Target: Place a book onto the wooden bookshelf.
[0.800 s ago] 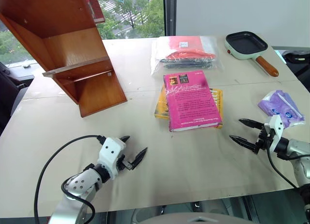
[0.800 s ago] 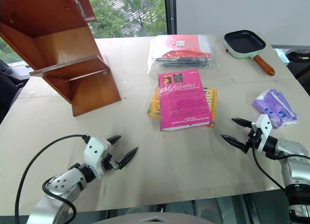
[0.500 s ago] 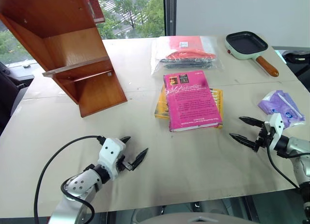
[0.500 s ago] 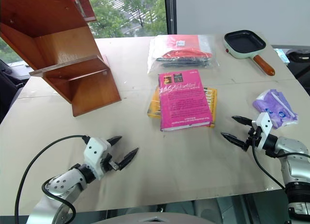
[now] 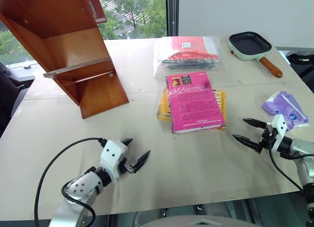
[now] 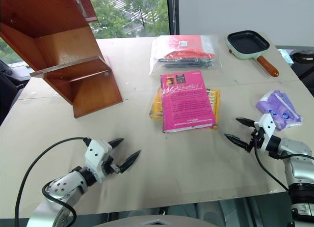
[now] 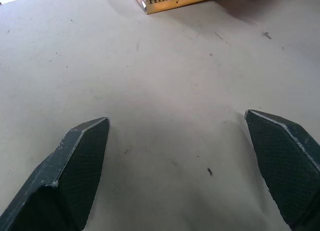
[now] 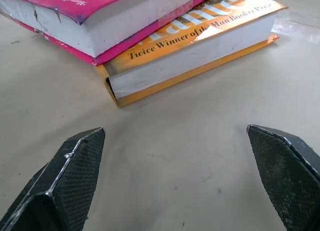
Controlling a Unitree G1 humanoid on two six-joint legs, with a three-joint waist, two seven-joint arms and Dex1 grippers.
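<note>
Task status: not started, as far as the present layout shows. The book [image 5: 194,101] lies flat near the middle of the bench [image 5: 206,158], stacked on top of a yellow-orange book [image 8: 200,51] and covering most of it. It is ungrasped and well apart from the wooden bookshelf [image 5: 64,45], which stands at the far left of the bench with its thin shelf board bare.

Claw state:
- Left claw [image 5: 133,156]: both fingers spread wide, holding nothing. It sits low over bare bench surface at the near left, short of the book stack. Its wrist view shows only a corner of the yellow-orange book beyond the fingertips.
- Right claw [image 5: 249,132]: both fingers spread wide, holding nothing. It sits just off the near right corner of the stack, pointing toward it. Its wrist view shows the page edges of both books directly ahead, with open bench between the fingertips and the stack.

Other items on the bench: a red item in a clear plastic bag [image 5: 189,52] beyond the stack, a small pan [image 5: 252,46] at the far right, and a purple packet [image 5: 284,106] just beyond the right claw.

Remaining steps, by judgement: approach the book, grip it without dragging the lower book, lift it, carry it across to the left, and set it on the shelf board. The right claw appears better placed to begin.
</note>
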